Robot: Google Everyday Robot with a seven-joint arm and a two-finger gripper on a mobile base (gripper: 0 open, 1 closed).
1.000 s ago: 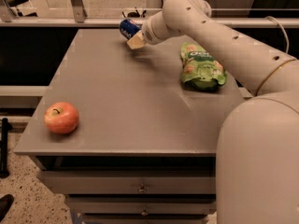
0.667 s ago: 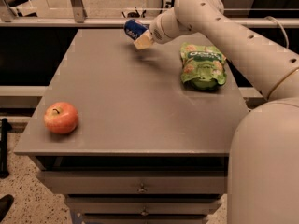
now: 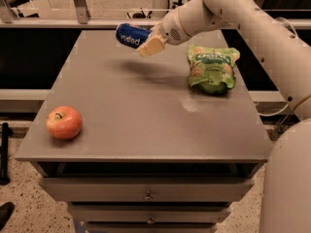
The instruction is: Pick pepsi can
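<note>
The pepsi can (image 3: 131, 35) is dark blue with white lettering that reads upside down. It lies tilted in the air above the far part of the grey table (image 3: 146, 115). My gripper (image 3: 146, 41) is shut on the can's right end, with a cream-coloured finger (image 3: 151, 46) showing under it. The can casts a shadow on the table below it. My white arm reaches in from the upper right.
A green snack bag (image 3: 213, 67) lies on the table's right side. A red apple (image 3: 63, 122) sits near the front left corner. Drawers run under the table's front edge. A rail and a dark gap lie behind the table.
My gripper has risen with the pepsi can in it, so the can now hangs higher above the table. The apple and the bag have not moved.
</note>
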